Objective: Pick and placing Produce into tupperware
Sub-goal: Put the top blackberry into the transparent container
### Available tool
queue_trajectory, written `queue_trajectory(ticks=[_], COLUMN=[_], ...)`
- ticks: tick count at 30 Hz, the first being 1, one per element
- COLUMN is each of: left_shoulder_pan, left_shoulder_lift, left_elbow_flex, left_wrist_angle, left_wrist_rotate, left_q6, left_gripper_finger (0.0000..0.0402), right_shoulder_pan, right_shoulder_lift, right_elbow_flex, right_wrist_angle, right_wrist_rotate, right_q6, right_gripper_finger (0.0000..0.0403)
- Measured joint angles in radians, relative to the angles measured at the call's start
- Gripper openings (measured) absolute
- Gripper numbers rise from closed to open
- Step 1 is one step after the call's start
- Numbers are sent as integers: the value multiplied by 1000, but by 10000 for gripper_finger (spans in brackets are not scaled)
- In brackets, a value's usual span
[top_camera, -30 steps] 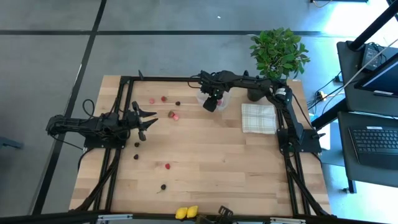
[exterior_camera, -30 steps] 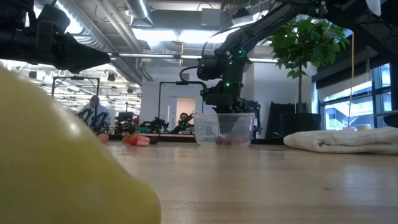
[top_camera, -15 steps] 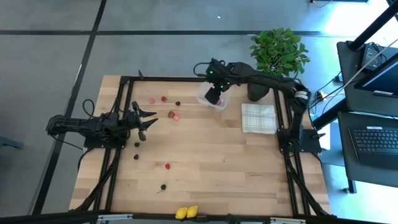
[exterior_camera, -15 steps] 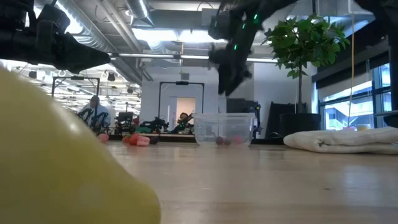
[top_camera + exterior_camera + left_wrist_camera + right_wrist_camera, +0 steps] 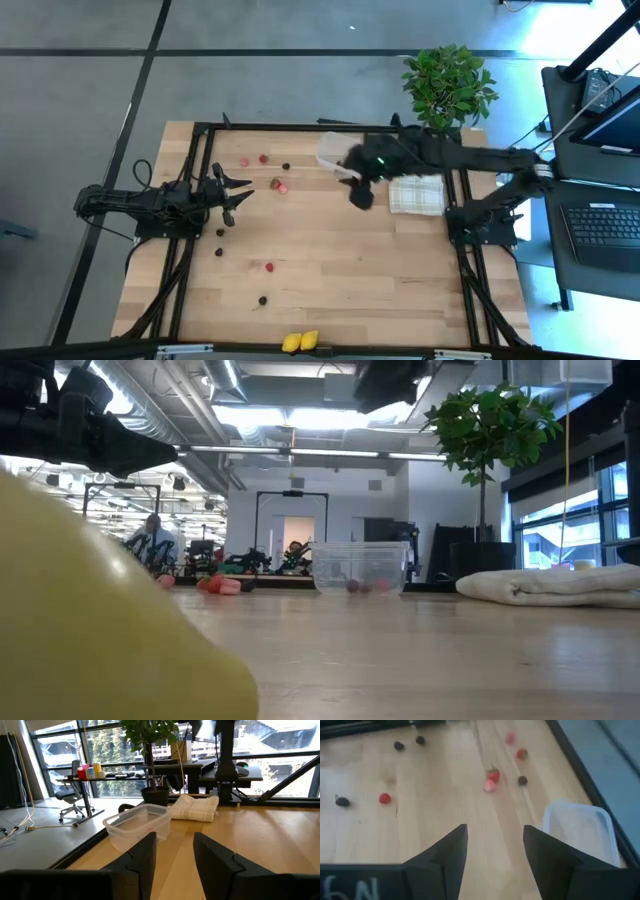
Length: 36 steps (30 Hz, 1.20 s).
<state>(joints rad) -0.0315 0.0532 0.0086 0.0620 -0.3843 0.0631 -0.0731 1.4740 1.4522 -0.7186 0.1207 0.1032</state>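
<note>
Right gripper is held with fingers apart, empty, high above and to one side of the small clear plastic tupperware; left gripper, also spread, is parked well apart from it.

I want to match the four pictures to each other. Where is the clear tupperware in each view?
High view: tupperware near the table's far edge, just left of the right gripper.
Low view: mid-picture, left of the cloth.
Left wrist view: left of centre, before the cloth.
Right wrist view: at the right edge.
Shared landmark: the cloth beside it, in three views; absent from the right wrist view.
</note>
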Motion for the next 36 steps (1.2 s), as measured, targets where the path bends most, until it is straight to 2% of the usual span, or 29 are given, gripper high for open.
queue_trajectory(ticks=[7, 11, 18, 23, 30, 36], left_shoulder_pan=[0, 0, 0, 0, 0, 0], left_shoulder_lift=[0, 0, 0, 0, 0, 0], left_elbow_flex=[0, 0, 0, 0, 0, 0], left_wrist_angle=[0, 0, 0, 0, 0, 0], left_wrist_rotate=[0, 0, 0, 0, 0, 0], left_q6=[0, 0, 0, 0, 0, 0], left_gripper_finger=[124, 124, 124, 124, 124, 124], right_shoulder_pan=[77, 96, 124, 130, 89, 0], right_shoulder_lift=[-307, -433, -561, -611, -707, -792], right_elbow_flex=[-511, -772, -1117, -1275, -1379, -1440], right_wrist_angle=[460, 739, 1130, 1309, 1317, 1321], right_wrist_rotate=[17, 15, -121, -124, -122, -77], right_q6=[1, -4, -30, -31, -62, -120], right_gripper_finger=[195, 195, 195, 195, 195, 195])
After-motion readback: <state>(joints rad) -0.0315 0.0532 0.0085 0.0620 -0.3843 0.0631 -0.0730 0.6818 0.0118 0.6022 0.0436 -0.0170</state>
